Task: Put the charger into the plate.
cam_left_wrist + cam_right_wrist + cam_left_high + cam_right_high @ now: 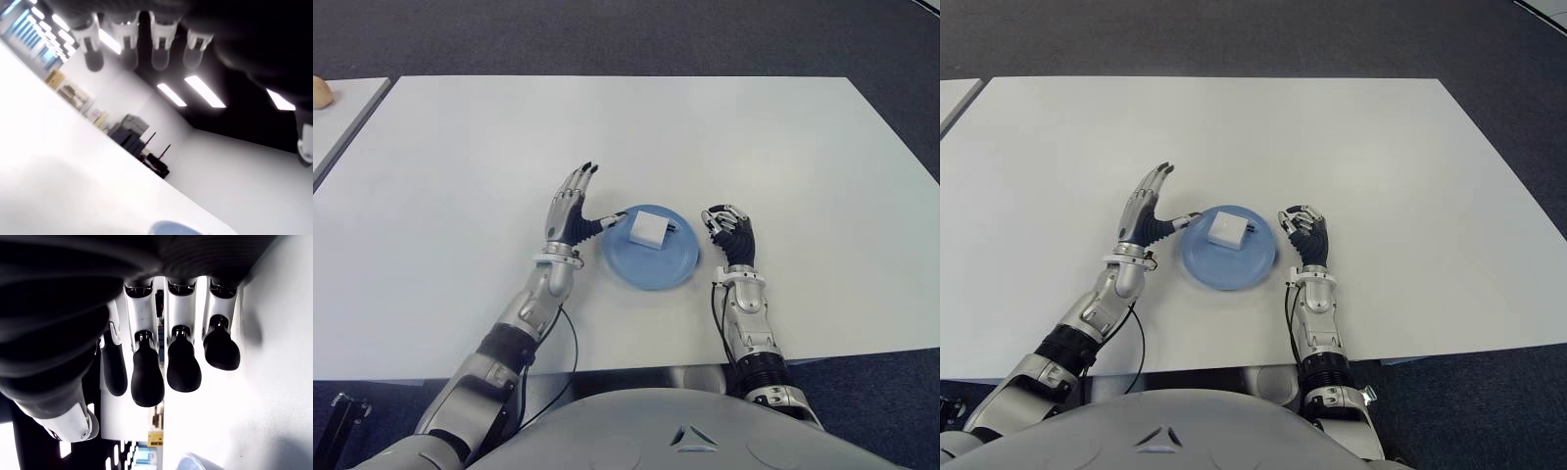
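A white cube-shaped charger (651, 229) lies inside the blue plate (656, 269) on the white table, toward the plate's far side. My left hand (574, 208) stands just left of the plate with fingers extended upward and thumb reaching toward the plate's rim, holding nothing. My right hand (729, 231) sits just right of the plate with its fingers curled inward, empty. In the right wrist view the curled fingertips (148, 381) hang above the table with nothing between them, and a sliver of the plate (200, 463) shows.
The white table (783, 147) stretches wide around the plate. A second table (337, 122) adjoins at the far left, with a small tan object (320, 92) on it. Dark carpet lies beyond the far edge.
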{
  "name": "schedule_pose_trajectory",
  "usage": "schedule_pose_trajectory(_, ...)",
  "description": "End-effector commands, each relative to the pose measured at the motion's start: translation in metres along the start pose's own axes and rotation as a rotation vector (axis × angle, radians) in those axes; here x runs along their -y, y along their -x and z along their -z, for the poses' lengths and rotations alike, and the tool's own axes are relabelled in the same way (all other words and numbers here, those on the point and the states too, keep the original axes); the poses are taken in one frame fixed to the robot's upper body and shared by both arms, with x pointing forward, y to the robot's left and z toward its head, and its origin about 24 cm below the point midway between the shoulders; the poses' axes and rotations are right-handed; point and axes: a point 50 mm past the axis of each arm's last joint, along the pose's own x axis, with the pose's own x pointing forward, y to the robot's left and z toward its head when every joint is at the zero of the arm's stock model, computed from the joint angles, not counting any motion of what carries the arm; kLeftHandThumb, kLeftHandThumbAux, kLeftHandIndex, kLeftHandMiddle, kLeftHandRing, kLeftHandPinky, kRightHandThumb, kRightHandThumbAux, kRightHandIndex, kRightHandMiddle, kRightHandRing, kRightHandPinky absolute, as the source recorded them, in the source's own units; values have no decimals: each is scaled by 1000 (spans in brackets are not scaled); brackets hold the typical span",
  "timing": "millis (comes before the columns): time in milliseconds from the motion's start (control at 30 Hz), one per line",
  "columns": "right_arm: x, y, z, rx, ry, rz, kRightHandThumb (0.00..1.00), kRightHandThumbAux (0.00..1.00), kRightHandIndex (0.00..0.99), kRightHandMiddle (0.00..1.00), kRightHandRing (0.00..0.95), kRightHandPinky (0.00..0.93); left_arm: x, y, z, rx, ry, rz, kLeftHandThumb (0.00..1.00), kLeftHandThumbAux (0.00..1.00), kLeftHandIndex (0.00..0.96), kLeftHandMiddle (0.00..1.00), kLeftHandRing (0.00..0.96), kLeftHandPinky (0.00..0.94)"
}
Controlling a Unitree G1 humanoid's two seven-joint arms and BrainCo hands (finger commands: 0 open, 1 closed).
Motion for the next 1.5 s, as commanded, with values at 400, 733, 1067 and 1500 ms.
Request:
schedule_pose_trajectory(400, 4, 6, 12, -60, 13, 3, 705, 725, 436, 760, 753, 771, -12, 21, 42, -291, 426, -69, 242, 864, 87, 147, 162, 239)
schedule_pose_trajectory(733, 5, 7, 12, -65, 15, 2, 705, 725, 436, 763, 756, 773, -17, 24, 58, -317, 525, -148, 254, 930, 163, 265, 296, 358)
schedule_pose_trajectory(1067, 6, 8, 13, -73, 19, 3, 705, 726, 436, 763, 758, 772, -24, 28, 59, -324, 523, -201, 688, 729, 412, 425, 432, 459)
schedule_pose_trajectory(1500, 7, 8, 12, -78, 21, 1, 705, 726, 435, 758, 754, 760, -23, 29, 64, -331, 496, -142, 705, 717, 430, 551, 541, 527)
